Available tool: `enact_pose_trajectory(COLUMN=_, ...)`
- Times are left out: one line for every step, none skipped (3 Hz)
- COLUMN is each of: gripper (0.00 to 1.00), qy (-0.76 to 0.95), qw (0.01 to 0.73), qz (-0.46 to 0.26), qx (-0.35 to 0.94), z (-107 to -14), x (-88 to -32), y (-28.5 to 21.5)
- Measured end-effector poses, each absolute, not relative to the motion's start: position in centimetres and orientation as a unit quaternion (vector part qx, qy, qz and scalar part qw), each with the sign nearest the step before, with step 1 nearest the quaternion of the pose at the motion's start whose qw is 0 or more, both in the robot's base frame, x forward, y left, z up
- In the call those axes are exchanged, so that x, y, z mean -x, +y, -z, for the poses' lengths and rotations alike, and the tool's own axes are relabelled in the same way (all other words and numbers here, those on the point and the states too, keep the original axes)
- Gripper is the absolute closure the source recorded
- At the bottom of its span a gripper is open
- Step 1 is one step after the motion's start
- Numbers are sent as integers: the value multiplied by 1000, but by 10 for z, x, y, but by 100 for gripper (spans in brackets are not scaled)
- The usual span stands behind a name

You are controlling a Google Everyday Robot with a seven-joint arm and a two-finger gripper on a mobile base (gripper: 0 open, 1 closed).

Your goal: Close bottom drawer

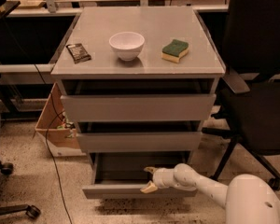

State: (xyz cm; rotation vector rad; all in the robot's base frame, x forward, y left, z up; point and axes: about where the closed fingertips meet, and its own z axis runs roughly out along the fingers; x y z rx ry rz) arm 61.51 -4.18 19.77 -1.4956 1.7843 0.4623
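The bottom drawer (116, 191) of the grey cabinet is pulled out, its shallow tray showing behind the flat front. My gripper (149, 178) is at the drawer's front edge, right of its middle, on the end of the white arm (210, 188) that comes in from the lower right. One tan fingertip (148, 188) rests on the front panel's top edge and the other fingertip (150, 170) is above the tray, so the fingers stand apart with the front panel's rim between them. The two wider drawers above, the top drawer (137, 107) and the middle drawer (139, 141), stick out a little.
On the cabinet top (144, 64) lie a white bowl (126, 45), a green-and-yellow sponge (175, 50) and a dark snack packet (78, 52). A black office chair (261, 97) stands close on the right. A cardboard box (53, 125) and a cable (51, 157) are on the floor at left.
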Motion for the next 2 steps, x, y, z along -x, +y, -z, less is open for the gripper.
enact_pose_trajectory(gripper=65, qy=696, qw=381, qz=-175, qx=583, z=-199, x=-623, y=-43)
enact_pose_trajectory(gripper=73, qy=696, qw=382, qz=-174, qx=582, z=-199, x=-624, y=-44)
